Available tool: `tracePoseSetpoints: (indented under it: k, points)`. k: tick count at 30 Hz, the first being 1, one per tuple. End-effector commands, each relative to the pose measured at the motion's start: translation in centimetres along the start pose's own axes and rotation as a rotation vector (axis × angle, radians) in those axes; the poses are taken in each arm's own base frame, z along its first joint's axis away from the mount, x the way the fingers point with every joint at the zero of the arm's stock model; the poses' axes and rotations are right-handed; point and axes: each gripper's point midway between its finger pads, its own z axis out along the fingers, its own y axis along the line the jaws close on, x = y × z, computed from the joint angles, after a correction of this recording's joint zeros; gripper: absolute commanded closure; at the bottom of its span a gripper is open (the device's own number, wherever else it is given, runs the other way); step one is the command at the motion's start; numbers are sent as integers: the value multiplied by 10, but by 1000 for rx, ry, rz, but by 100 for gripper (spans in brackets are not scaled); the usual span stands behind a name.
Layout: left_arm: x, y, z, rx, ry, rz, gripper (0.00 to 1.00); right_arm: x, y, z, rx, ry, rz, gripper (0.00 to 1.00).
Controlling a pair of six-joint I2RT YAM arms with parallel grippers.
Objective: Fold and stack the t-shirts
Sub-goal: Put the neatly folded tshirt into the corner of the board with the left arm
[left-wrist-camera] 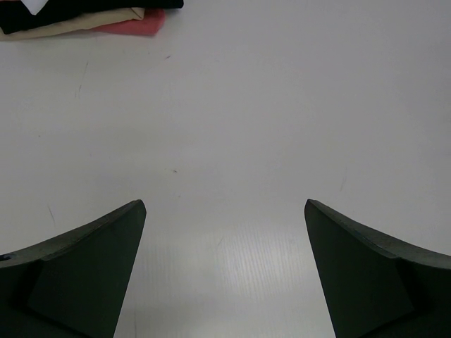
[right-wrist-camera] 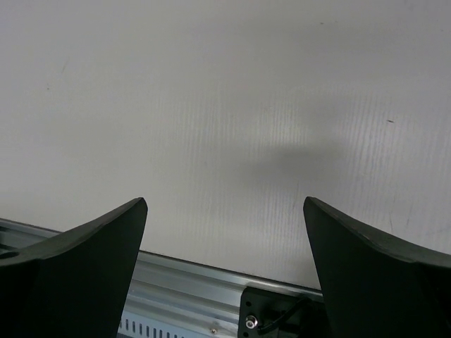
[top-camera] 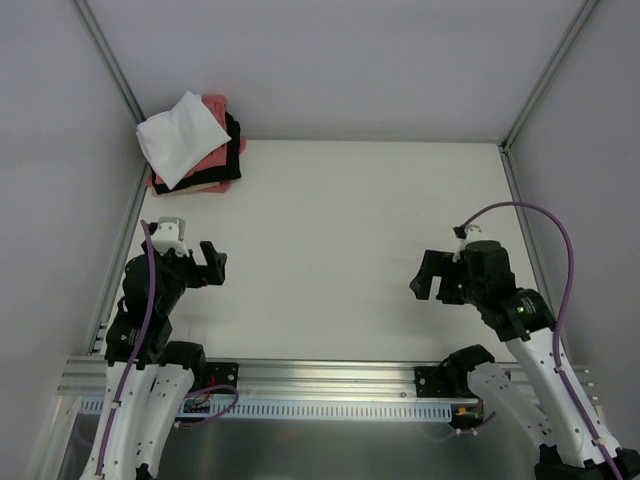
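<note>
Left hand and right hand hang spread wide, stacked t-shirts well beyond the left.

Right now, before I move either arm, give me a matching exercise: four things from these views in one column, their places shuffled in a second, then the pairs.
Things
1. white shirt
2. black shirt
3. left arm
4. right arm

Places
A. near right part of the table
B. top of the pile
C. near left, on the pile's side
D. showing at the pile's right edge, below the top shirt

Pairs: 1-B, 2-D, 3-C, 4-A
</note>
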Motion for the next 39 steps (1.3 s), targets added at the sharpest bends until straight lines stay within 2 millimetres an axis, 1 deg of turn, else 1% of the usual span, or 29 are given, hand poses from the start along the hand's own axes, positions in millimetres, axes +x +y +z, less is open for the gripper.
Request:
tracePoseSetpoints:
  k: [1,3,4,6,7,8,12,13,14,15,17,19,20,21,22,23,25,26,28,29,30,31,32,33,34,35,36,37,39]
  points:
    - [-4,0,-1,-3,-5,-8,1,-14,28,15,-134,-6,-28,1]
    - [-2,0,0,-3,5,-9,1,-20,49,23,-227,31,-23,1]
    - [-3,0,0,-2,5,-11,1,-24,62,37,-276,73,-15,1]
    - [-2,-1,1,2,10,-13,1,-47,84,47,-331,62,-34,1]
    - [-2,-1,2,2,13,-11,1,-52,92,52,-352,84,-42,0]
    - [-1,-1,2,3,15,-11,1,-65,107,65,-369,112,-58,1]
    - [2,1,5,-6,34,-13,2,-101,156,98,-439,159,-109,0]
    - [3,1,6,-10,38,-13,1,-105,164,102,-449,173,-118,1]
    - [2,4,6,-24,42,-13,1,-101,172,117,-446,216,-124,1]
    - [2,5,7,-33,43,-13,1,-114,182,116,-465,196,-128,1]
    - [-6,9,10,-61,14,-28,1,-114,192,118,-492,204,-112,1]
    - [-23,20,14,-136,-18,-59,1,-106,192,119,-500,208,-114,1]
    - [-41,19,25,-140,-56,-84,1,-102,189,119,-496,214,-113,1]
    - [-51,16,33,-127,-83,-93,1,-100,187,114,-501,207,-124,0]
    - [-63,12,41,-108,-114,-97,1,-86,179,116,-485,233,-125,0]
    - [-85,8,60,-87,-156,-95,1,-81,175,114,-479,237,-127,1]
    - [-106,3,84,-63,-163,-74,1,-74,169,102,-486,228,-138,1]
    - [-126,3,110,-68,-137,-58,1,-61,162,101,-475,250,-138,1]
    - [-142,1,141,-61,-86,-23,1,-50,151,91,-458,248,-144,1]
    - [-163,0,173,-63,-66,-17,1,-48,148,88,-457,244,-146,1]
    - [-162,2,188,-73,-23,-14,1,-45,145,85,-451,244,-149,0]
    - [-181,4,219,-90,-15,5,1,-43,141,80,-449,237,-149,1]
    - [-189,4,232,-103,-7,17,1,-41,138,79,-445,237,-150,0]
    - [-184,11,245,-138,42,44,1,-40,136,77,-447,238,-145,1]
    - [-196,8,274,-144,41,63,1,-41,135,76,-452,233,-135,1]
    - [-200,8,285,-159,51,77,1,-37,134,76,-459,237,-129,1]
    - [-189,10,296,-175,108,91,1,-38,135,76,-469,229,-123,1]
    - [-191,12,317,-194,105,115,1,-36,136,76,-482,237,-114,0]
    - [-187,15,330,-211,90,110,1,-32,138,78,-499,255,-102,1]
